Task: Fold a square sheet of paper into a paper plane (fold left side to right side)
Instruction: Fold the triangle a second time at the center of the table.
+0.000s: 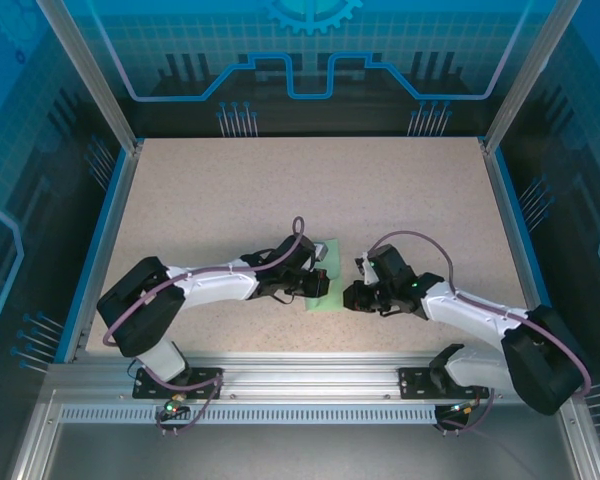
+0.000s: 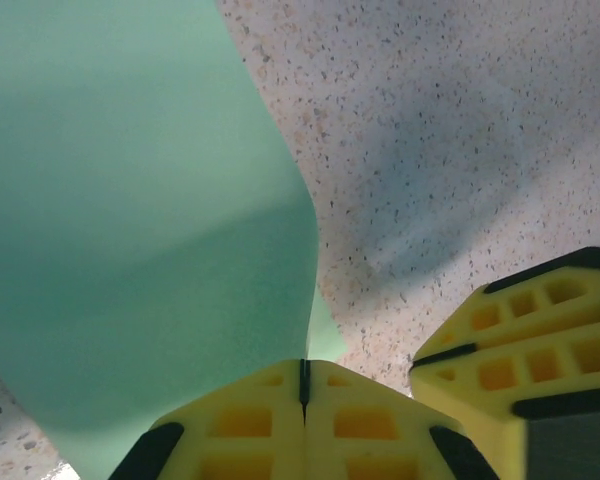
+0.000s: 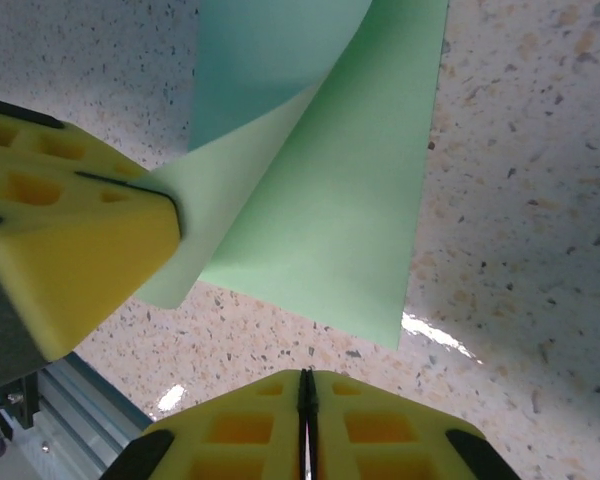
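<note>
Status, square sheet of paper: on speckled table, just 6 o'clock of centre, between the two grippers. Curls up on one side, lies flat on the other. Plain green, matte. Left gripper, at sheet's 9 o'clock: clamped on the lifted edge. Right gripper, at sheet's 4 o'clock: fingers pressed together, clear of the paper, near the left one.

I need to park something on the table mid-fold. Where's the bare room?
Bare: the far half of the table up to the back wall, and the strips beside the blue side rails. Crowded: near centre, where the left gripper and right gripper flank the square sheet of paper.
</note>
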`<state>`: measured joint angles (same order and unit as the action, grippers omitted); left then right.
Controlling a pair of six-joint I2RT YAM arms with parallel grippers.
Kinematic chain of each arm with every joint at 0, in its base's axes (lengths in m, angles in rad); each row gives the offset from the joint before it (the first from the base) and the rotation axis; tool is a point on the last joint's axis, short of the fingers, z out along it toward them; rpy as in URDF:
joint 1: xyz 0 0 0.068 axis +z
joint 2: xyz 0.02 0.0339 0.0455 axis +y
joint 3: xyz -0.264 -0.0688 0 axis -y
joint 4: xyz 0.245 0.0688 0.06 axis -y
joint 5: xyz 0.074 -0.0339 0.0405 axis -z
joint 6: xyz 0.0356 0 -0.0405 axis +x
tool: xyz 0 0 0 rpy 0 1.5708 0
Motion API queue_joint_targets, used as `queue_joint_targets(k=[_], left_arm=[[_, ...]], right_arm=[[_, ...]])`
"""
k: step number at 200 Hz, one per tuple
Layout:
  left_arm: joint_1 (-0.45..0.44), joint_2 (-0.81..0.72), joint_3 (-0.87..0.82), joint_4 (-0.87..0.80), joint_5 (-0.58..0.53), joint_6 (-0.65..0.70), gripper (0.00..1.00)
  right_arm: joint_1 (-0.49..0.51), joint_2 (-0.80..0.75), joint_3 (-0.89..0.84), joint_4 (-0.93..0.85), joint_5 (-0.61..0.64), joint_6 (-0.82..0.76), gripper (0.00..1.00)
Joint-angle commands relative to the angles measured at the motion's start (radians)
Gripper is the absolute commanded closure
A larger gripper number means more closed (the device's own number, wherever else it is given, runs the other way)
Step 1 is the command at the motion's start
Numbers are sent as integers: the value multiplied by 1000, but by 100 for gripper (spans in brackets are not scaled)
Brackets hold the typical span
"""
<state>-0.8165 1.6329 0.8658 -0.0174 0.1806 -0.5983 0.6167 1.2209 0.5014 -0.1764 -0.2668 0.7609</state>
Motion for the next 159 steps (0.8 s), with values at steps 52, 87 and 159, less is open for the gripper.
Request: queue_joint_targets(k=[52,87,159], left_arm=[[37,-31,-26,-11,0,-2,95],[39,-33,-21,-50,-30,27,95],[49,-16,-8,-83,-81,61,95]], right_arm=[[72,123,40,46,86,51,95],[80,158,54,16,109,51,96],[88,210,81,-43,137,40,96]])
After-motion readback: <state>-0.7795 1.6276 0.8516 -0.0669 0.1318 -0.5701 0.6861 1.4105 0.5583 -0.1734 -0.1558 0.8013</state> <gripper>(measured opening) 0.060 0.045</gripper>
